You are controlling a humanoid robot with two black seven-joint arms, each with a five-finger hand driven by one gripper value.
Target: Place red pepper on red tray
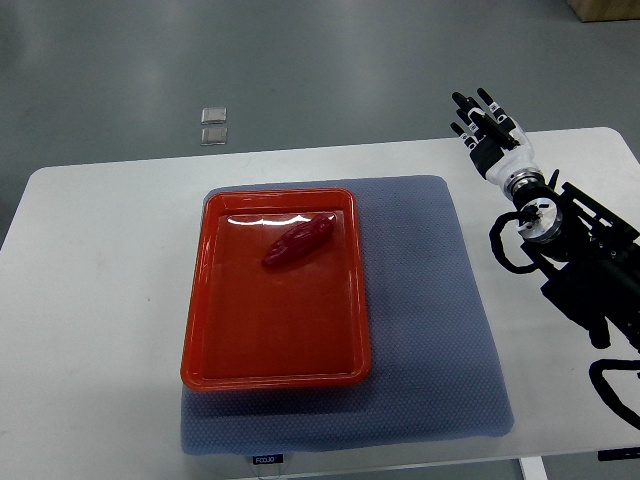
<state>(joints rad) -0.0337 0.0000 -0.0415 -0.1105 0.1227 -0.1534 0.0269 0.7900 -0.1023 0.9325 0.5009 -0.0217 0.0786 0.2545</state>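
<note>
Overhead, as seen from the robot's side of the work:

Table (90, 300): white, rounded corners, filling most of the view; grey floor beyond its far edge.

Mat (440, 330): blue-grey, textured, lying flat on the middle of the table; a small dark label sits at its near edge.

Red tray (275, 378): rectangular, shallow, glossy, resting on the left part of the mat, long side running away from the robot; its left rim lies about level with the mat's left edge.

Red pepper (297, 242): dark red, elongated, lying inside the red tray in its far half, tilted so that one end points to the far right corner; it touches the tray floor and is clear of the rims.

Right hand (487, 135): black-and-white, fingers extended and slightly spread, holding nothing; it hovers at the far right edge of the table, beyond the mat's far right corner and well apart from the tray.

Right arm (585, 270): black links and cables, entering from the right edge.

Floor items (213, 125): two small pale squares, one behind the other, beyond the table.
</note>
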